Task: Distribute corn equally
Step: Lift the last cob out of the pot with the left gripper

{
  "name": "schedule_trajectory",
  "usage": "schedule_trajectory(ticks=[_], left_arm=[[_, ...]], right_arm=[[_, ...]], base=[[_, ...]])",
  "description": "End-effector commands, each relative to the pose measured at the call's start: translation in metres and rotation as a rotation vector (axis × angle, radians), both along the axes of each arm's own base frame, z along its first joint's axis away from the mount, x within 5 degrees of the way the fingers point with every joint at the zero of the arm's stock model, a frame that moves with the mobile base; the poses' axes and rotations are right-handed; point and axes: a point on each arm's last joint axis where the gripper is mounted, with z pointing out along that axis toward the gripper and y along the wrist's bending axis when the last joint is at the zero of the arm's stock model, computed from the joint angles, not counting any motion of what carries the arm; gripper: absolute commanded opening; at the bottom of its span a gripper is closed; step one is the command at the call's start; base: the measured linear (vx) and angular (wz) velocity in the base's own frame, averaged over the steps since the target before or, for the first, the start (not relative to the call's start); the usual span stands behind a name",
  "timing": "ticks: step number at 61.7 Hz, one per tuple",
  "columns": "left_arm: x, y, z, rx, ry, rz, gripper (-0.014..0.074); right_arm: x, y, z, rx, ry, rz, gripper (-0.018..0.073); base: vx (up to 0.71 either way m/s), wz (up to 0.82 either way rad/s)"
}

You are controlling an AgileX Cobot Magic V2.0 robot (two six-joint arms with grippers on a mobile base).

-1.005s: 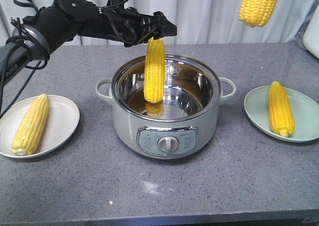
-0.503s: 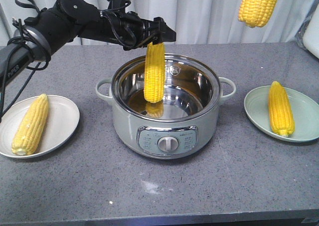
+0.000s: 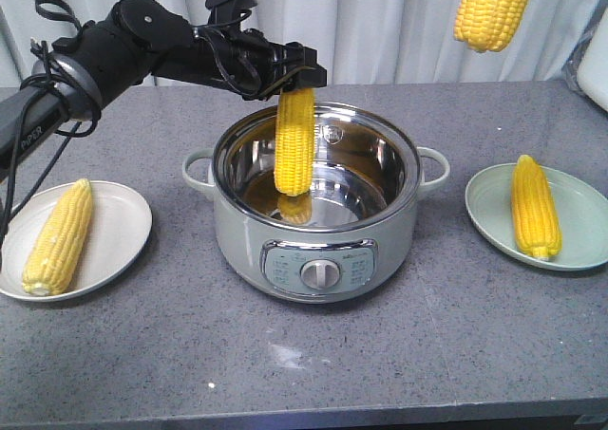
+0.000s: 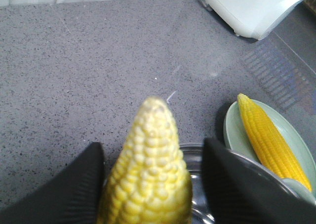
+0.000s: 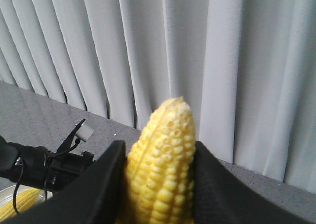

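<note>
grey countertop (image 3: 427,340) | electric pot (image 3: 391,250) centre | left plate (image 3: 121,223) | right plate (image 3: 582,223)

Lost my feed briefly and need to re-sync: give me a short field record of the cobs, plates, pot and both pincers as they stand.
left pincer: closing on the top of the standing cob, which is upright with its lower end inside the pot rim
right pincer: shut on the raised cob, high and to the right of the pot
pot: open, between the plates, one loose cob standing inside
left plate: left-plate cob lying on it
right plate: right-plate cob lying on it
count: four cobs, one per plate, one held, one standing in the pot
</note>
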Motion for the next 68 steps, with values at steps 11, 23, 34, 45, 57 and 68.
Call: schedule_trajectory(ticks=[11, 23, 34, 45, 57, 68], left_arm=[[-0.014, 0.0, 0.049, -0.09, -0.095, 0.016, 0.0015], [-0.026, 0.008, 0.081, -0.132, -0.152, 0.026, -0.0008], [-0.052, 0.025, 0.125, -0.146, -0.23, 0.018, -0.0008], [-0.086, 0.042, 0.16, -0.093, -0.258, -0.049, -0.0008], [-0.116, 0.055, 0.17, 0.065, -0.194, -0.1, -0.0008], [-0.132, 0.062, 0.169, 0.157, -0.103, -0.125, -0.0008]], right_arm=[[-0.016, 0.0, 0.024, 0.041, -0.094, -0.023, 0.0007], [-0.016, 0.0, 0.024, 0.042, -0.095, -0.024, 0.0007], [-0.016, 0.0, 0.024, 0.041, -0.094, -0.023, 0.0007], [-0.016, 0.0, 0.024, 0.04, -0.092, -0.02, 0.0007], [-0.016, 0.0, 0.024, 0.04, -0.092, -0.02, 0.0007], [-0.016, 0.0, 0.024, 0.04, -0.092, -0.02, 0.0007]], base=[[0.0, 0.0], [0.0, 0.0], [0.0, 0.0], [0.0, 0.0], [0.0, 0.0], [0.0, 0.0]])
